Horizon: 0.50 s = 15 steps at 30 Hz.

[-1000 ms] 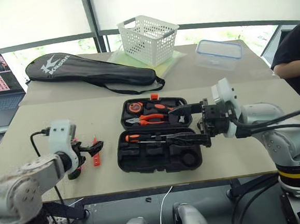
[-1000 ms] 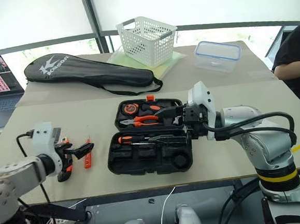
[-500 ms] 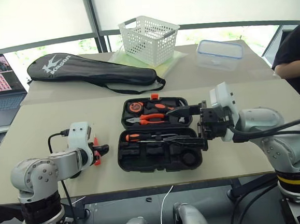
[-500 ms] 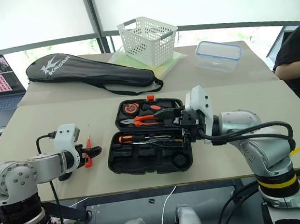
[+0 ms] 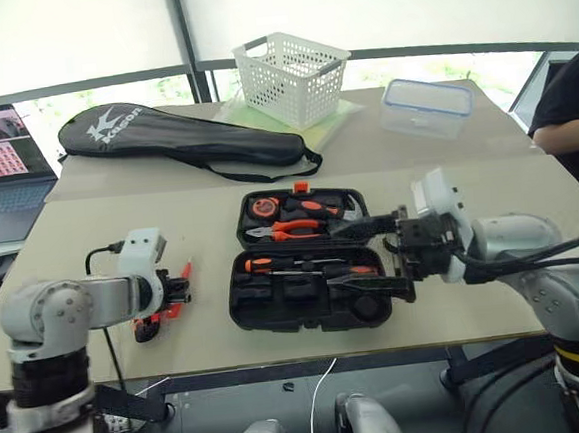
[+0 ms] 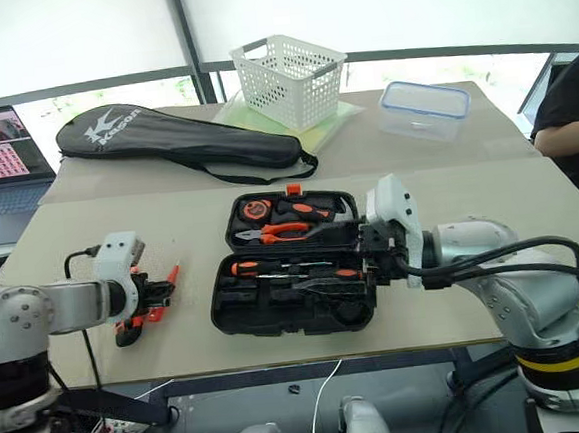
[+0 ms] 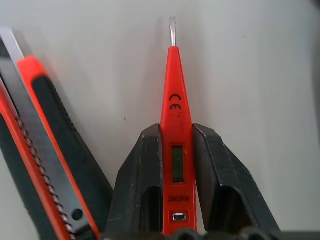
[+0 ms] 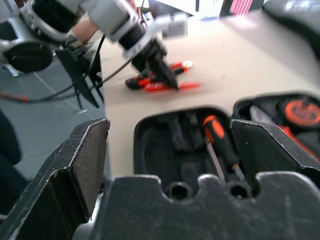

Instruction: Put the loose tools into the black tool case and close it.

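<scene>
Currently the left hand (image 7: pixel 175 200) is clamped on the slim orange tester screwdriver (image 7: pixel 174 135): both fingers (image 7: pixel 137 185) press its flanks, and its tip points away from the wrist, lying on the bench (image 5: pixel 100 231). The utility knife (image 7: pixel 40 150) lies just beside the left hand, close to 1 finger, roughly parallel to the tester.

The right hand (image 5: pixel 368 255) stands wide apart and holds nothing. It hovers over the right end of the black tool case (image 5: pixel 307 305), 1 finger over the lid half, 1 over the base half.

The case lies open at bench centre. From the case, the left hand and tester sit at 9 o'clock, near the bench's front edge. Bare bench separates the case's left wall from the left hand. An orange-handled screwdriver (image 5: pixel 273 264) sits in the base half; pliers (image 5: pixel 290 228) occupy the lid half. At 12 o'clock from the case stand a white basket (image 5: pixel 291 64) and racket bag (image 5: pixel 183 140).
</scene>
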{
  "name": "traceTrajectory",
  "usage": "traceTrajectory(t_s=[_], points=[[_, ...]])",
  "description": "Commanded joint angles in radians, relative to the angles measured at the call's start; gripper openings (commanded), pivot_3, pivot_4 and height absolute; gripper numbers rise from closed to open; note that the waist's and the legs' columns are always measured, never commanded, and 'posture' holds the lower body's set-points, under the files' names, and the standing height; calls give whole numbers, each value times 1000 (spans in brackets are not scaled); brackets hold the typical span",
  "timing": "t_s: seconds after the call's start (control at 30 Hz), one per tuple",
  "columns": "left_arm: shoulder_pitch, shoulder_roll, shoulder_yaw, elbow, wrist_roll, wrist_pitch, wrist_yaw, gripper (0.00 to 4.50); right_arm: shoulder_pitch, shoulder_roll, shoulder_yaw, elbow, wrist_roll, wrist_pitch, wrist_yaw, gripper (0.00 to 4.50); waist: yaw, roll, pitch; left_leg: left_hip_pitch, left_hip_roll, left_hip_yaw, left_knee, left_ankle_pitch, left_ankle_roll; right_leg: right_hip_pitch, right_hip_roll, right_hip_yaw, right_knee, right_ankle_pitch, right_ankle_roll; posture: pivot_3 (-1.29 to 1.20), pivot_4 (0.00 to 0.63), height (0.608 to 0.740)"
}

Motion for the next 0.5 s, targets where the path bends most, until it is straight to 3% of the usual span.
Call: traceTrajectory(t_s=[0.03, 0.13, 0.23, 0.37, 0.5], points=[[-27, 174, -112, -8, 135, -409, -508, 406, 38, -47, -59, -73, 48, 2, 23, 4500, -2, 0, 0, -2, 1, 0, 0, 0, 0, -2, 0, -1, 0, 0, -1, 0, 150, 740], [-124, 248, -245, 53, 221, -650, -906, 406, 70, -63, -80, -83, 65, -2, 7, 4500, -1, 1, 0, -3, 1, 2, 0, 0, 0, -4, 0, -2, -1, -1, -2, 0, 150, 740], [-243, 221, -393, 111, 338, -798, -1137, 406, 86, -59, -93, -89, 72, 1, -23, 4500, 4, 0, 0, -6, 0, 2, 2, 0, 0, -4, -1, -3, -2, -1, -1, 0, 150, 740], [-365, 112, -560, 192, 495, -893, -1255, 406, 104, -57, -93, -112, 74, -1, -54, 4500, 4, 0, 0, -8, 1, 0, 3, 5, 9, -2, -4, -1, -6, -1, -1, 0, 150, 740], [-435, 14, -665, 287, 653, -957, -1267, 406, 125, -62, -107, -135, 86, -1, -77, 4500, 3, -1, 1, -11, 2, 0, 4, 3, 14, -2, -3, -2, -7, 0, -1, 0, 150, 740]])
